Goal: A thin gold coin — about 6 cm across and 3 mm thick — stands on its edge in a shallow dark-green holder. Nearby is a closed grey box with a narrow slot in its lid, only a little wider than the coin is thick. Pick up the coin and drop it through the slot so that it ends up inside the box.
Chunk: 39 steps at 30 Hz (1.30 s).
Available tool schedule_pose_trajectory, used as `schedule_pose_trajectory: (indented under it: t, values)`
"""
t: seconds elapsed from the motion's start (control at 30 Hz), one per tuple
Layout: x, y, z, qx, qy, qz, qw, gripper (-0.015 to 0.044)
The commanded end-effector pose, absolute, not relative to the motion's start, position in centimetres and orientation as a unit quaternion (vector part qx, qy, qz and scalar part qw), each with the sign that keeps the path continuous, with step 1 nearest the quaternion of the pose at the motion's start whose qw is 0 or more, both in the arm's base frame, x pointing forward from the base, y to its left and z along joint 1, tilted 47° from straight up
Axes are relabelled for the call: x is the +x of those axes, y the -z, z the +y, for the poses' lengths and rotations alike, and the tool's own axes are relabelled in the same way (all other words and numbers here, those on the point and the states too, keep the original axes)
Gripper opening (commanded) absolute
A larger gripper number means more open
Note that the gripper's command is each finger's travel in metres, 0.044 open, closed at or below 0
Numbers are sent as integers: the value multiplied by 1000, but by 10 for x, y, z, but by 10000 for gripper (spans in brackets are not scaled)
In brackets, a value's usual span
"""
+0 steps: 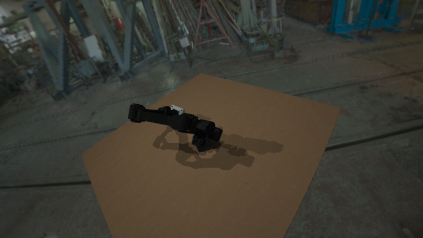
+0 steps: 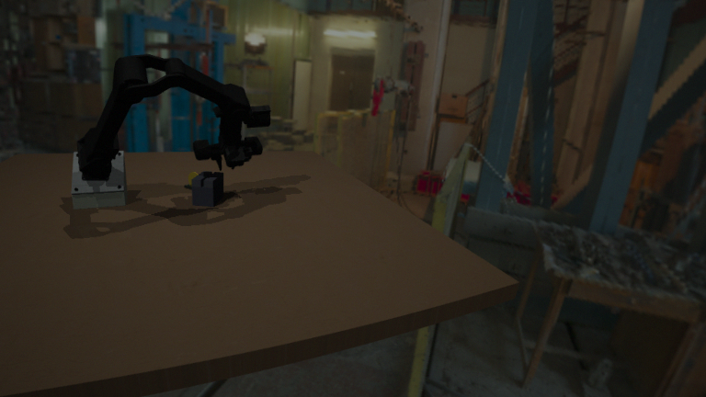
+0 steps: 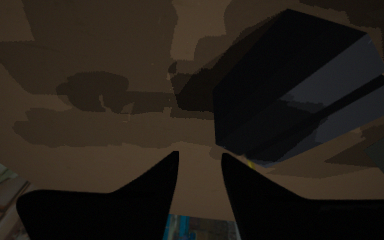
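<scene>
The grey box (image 1: 204,147) (image 2: 207,192) (image 3: 332,85) stands upright on the table, its dark slot running along the lid in the wrist view. The gold coin (image 2: 193,176) (image 3: 250,164) shows as a bit of yellow behind the box in the exterior view and as a sliver at the box's edge in the wrist view. A dark bit of the holder (image 2: 187,186) shows below the coin. The arm hides both in the top view. My gripper (image 2: 225,167) (image 3: 200,157) is open with nothing between its fingers. It points down, its tips close above lid height and beside the box in the exterior view.
The arm's pale base (image 2: 98,198) stands left of the box in the exterior view. The arm arches over from it. Arm shadows lie across the brown table (image 1: 249,185) (image 2: 291,277). A dark grey-green shape at the wrist view's right edge is unclear.
</scene>
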<state>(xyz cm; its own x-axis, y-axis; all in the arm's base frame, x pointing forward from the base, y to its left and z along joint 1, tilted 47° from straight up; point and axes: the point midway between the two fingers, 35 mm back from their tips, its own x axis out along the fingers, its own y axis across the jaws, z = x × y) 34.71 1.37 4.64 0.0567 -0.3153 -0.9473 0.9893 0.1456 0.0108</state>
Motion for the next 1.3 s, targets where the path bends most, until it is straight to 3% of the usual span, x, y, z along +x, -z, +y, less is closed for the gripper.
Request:
schedule_pose_trajectory:
  t: [0.0, 0.3, 1.27]
  values:
    - [315, -25, 50, 278, 544, 461, 644, 161]
    - [255, -3, 107, 51, 522, 445, 726, 161]
    - [261, 43, 63, 48, 522, 443, 727, 161]
